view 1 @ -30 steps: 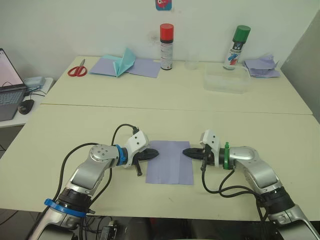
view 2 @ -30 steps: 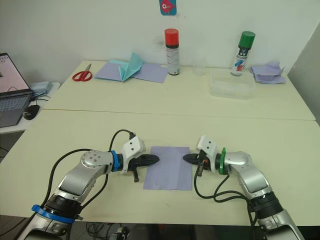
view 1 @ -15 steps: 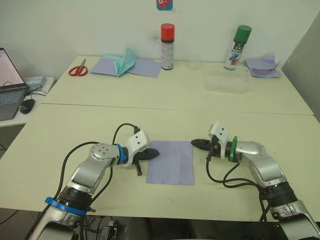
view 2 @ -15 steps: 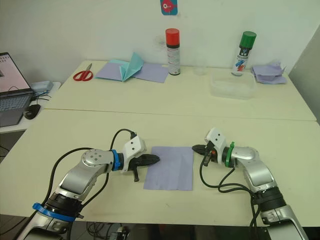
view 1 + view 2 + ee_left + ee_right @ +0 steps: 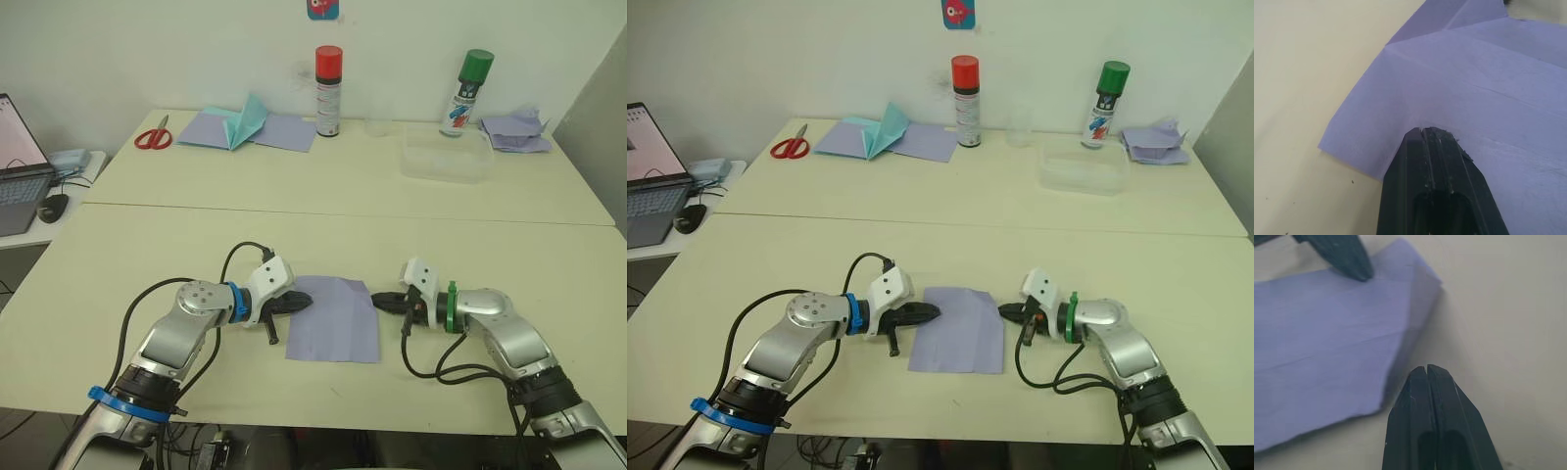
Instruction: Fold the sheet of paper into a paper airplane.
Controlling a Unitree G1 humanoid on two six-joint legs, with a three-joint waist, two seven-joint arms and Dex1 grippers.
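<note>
In the left eye view, the sheet of paper (image 5: 334, 318) lies on the pale tabletop (image 5: 323, 225) at lower centre of the frame, between the two arms; its upper-right corner looks turned in, so that edge runs at a slant, while the rest lies flat as a plain rectangle. The left claw (image 5: 300, 303) rests its clenched tips on the sheet's left edge; the right claw (image 5: 380, 303), also clenched, sits just beside the right edge. The right eye view repeats the scene, with a teal folded paper shape (image 5: 884, 128) on wider lavender sheets at upper left, well apart from the work. In the left wrist view, the left claw's black fingers (image 5: 1437, 161) are pressed together onto the lavender paper, near a corner, with a faint straight crease running across the sheet. In the right wrist view, the right claw's closed fingers (image 5: 1425, 396) point at the sheet's edge beside the slanted, slightly lifted corner, holding nothing. Judged from these views, the airplane is barely begun: perhaps one corner fold is started, and the nose, body and wing folds all remain.
</note>
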